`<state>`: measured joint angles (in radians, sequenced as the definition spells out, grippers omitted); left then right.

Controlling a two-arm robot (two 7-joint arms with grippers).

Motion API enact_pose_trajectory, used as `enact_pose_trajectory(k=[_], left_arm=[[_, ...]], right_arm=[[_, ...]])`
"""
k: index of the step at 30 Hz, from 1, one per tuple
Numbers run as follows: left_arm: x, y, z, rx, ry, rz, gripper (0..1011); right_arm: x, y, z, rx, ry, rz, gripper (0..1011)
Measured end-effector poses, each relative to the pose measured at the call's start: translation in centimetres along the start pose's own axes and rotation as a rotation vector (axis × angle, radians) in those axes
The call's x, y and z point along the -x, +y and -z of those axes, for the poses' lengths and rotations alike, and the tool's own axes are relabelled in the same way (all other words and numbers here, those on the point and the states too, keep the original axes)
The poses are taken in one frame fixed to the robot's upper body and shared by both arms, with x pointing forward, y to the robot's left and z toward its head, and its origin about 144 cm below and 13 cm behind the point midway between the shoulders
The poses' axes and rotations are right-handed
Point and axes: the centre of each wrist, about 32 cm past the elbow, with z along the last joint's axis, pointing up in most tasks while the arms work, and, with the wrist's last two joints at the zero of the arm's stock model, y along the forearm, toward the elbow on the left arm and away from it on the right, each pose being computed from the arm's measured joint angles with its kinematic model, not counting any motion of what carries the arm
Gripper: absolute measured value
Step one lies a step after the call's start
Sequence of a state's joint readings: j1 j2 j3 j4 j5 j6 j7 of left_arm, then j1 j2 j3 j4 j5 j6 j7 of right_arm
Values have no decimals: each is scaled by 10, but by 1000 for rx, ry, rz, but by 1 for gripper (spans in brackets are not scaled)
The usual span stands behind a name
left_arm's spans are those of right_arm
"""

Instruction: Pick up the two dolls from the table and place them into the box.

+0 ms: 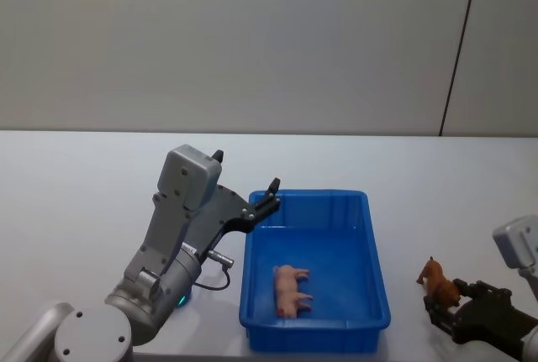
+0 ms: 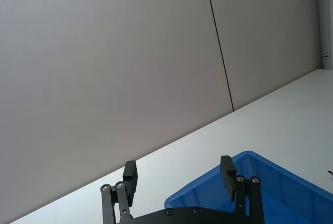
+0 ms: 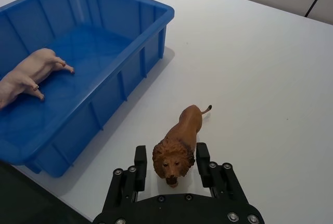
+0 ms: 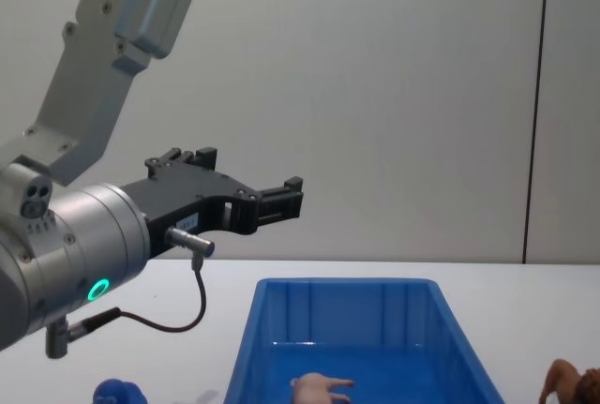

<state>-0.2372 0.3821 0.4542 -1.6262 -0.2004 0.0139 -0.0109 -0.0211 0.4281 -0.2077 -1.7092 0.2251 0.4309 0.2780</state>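
Between spread jaws of right gripper (image 3: 171, 157), lion doll (image 3: 183, 133), left gripper (image 2: 178, 168) spread over box (image 1: 336, 249)

There are three dolls: one pink doll (image 1: 290, 289), one brown doll (image 3: 179, 141) and one fuzzy blue doll (image 4: 117, 392). There is one blue box (image 1: 376, 253). There are two grippers, the left gripper (image 2: 178, 168) and the right gripper (image 3: 171, 153), each with two jaws.
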Motion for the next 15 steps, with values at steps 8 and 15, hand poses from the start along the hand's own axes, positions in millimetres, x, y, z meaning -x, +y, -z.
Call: enact_pose_trajectory(k=[8, 15], left_arm=[[0, 0, 0, 0, 0, 0, 1001], [0, 0, 0, 0, 0, 0, 1001]], right_arm=[[2, 1, -3, -27, -3, 18, 425], [3, 0, -12, -106, -2, 51, 425]])
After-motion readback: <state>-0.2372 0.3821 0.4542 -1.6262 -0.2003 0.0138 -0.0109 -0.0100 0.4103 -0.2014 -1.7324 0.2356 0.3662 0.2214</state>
